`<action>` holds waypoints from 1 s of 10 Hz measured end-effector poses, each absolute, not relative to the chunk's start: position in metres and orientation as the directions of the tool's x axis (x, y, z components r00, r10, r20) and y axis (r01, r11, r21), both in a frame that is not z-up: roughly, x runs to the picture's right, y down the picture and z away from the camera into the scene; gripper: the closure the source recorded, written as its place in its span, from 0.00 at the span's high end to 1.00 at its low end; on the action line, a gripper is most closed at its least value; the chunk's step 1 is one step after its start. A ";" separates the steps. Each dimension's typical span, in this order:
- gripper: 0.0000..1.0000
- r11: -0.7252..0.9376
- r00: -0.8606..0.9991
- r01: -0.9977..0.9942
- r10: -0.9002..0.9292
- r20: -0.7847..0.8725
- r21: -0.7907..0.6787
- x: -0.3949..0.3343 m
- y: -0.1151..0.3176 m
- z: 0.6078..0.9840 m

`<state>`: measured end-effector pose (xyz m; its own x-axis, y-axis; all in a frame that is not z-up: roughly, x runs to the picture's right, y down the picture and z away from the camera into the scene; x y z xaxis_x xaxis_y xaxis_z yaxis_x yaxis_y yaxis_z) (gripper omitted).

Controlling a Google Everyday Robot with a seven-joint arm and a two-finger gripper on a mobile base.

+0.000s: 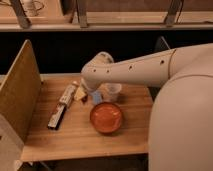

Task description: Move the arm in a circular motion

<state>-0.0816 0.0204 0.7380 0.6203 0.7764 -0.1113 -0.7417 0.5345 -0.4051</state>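
The thick white arm (150, 67) reaches in from the right across the back of the wooden table (75, 135). Its rounded joint (97, 70) hangs over the table's middle back, with small dark dots along its side. The pale-yellow tip, my gripper (80, 94), points down just left of the joint, close above the table next to a small red thing (85, 99) and a blue thing (97, 97).
An orange bowl (106, 117) sits in the table's middle. A clear plastic cup (113, 92) stands behind it. A long dark snack bar (56, 116) and a pale packet (67, 95) lie at the left. A wooden side panel (20, 95) walls the left edge.
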 end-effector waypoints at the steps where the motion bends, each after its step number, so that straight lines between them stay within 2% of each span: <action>1: 0.80 0.496 0.586 -0.777 0.795 -0.158 -0.388 -0.061 0.033 0.725; 5: 0.80 0.340 0.397 -0.911 0.876 -0.274 -0.233 0.045 0.063 0.686; 8: 0.80 0.251 0.247 -0.968 0.931 -0.270 -0.020 0.144 0.034 0.675; 10: 0.80 0.216 0.189 -0.973 0.949 -0.252 0.084 0.176 -0.004 0.690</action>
